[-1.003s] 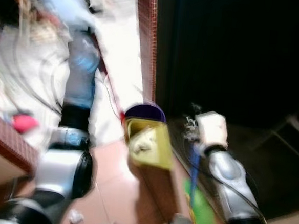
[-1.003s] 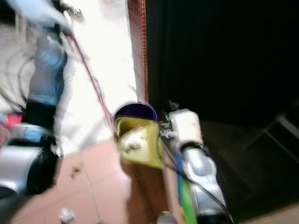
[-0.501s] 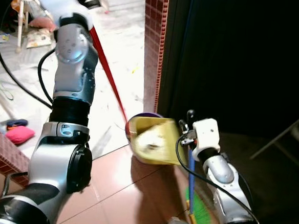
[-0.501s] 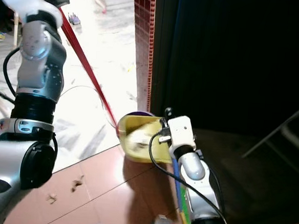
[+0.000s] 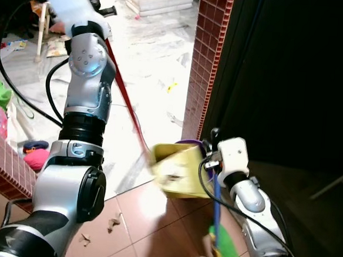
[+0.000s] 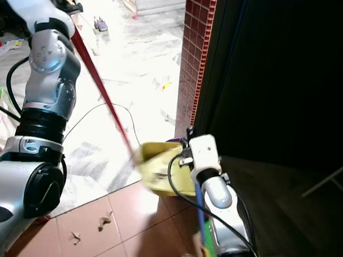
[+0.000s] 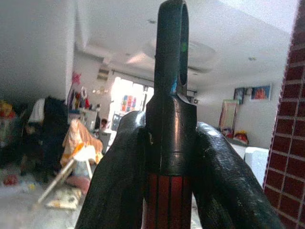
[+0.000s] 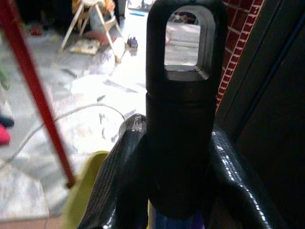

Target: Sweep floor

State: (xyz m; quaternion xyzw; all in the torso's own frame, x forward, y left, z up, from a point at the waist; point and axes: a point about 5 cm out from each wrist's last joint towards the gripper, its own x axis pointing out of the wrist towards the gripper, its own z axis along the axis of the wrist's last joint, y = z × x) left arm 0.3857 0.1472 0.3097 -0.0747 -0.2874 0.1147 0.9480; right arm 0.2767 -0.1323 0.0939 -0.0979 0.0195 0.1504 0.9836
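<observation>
Now, at the doorway: your robot stands where the terracotta tile floor [image 6: 123,231] meets the white marble floor [image 5: 152,74], beside a red brick pillar [image 5: 203,54] and a dark opening.
Left gripper [image 7: 169,162]: clenched on the black end of the red-handled dustpan [image 5: 123,98], as your left wrist view shows, with both fingers wrapped round the grip. The arm is raised high, so the shaft slants down across the marble to the pan at its lower end.
Right gripper [image 8: 176,157]: grasping the black cap of the broom handle [image 5: 216,193], a blue shaft that drops to a green part low in the head view. Holding it from the top keeps the broom under control from standing height.
Yellow dustpan [image 5: 180,170]: blurred, so in motion, tilted with its open side toward the broom, at the seam between the two floors and close to the pillar's foot. Pale scraps lie inside it.
Purple object [image 5: 188,144]: just behind the pan; it looks like a bin.
Remaining work: small debris scraps [image 6: 103,221] lie on the tile near the robot's left side, well apart from the pan, so the sweeping looks unfinished.
Watch for: a thin cable [image 6: 111,109] looping over the marble near the dustpan's path.
</observation>
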